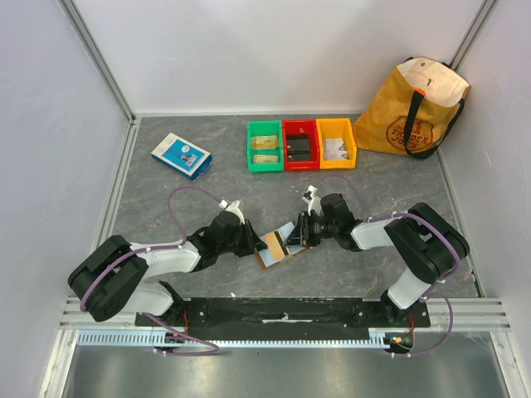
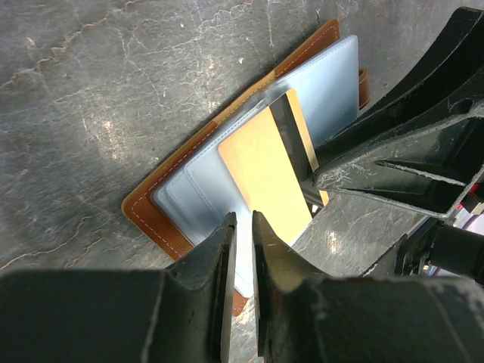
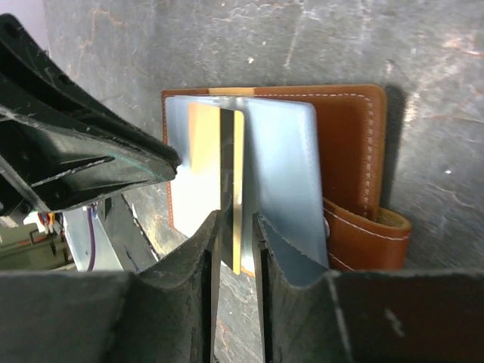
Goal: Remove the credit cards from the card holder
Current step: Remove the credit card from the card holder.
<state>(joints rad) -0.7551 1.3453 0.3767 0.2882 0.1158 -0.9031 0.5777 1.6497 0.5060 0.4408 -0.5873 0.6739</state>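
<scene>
The yellow tote bag carries a round emblem, and I can part-read "JOE'S" on it. The card holder lies open on the grey table between the arms. The right gripper is slightly open around the edge of a tan-gold credit card, whose dark band runs lengthwise toward that gripper. The left gripper has its fingers almost together at the holder's pale leaf, and I cannot tell whether they grip it.

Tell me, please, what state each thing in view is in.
card holder: open, on the table.
credit card: between the right gripper's parted fingers, over the open holder.
right gripper: slightly open around the edge of the credit card.
left gripper: nearly shut at the holder's edge; grip unclear.
tote bag: upright, mouth open.
blue-and-white box: closed, lying flat.
</scene>
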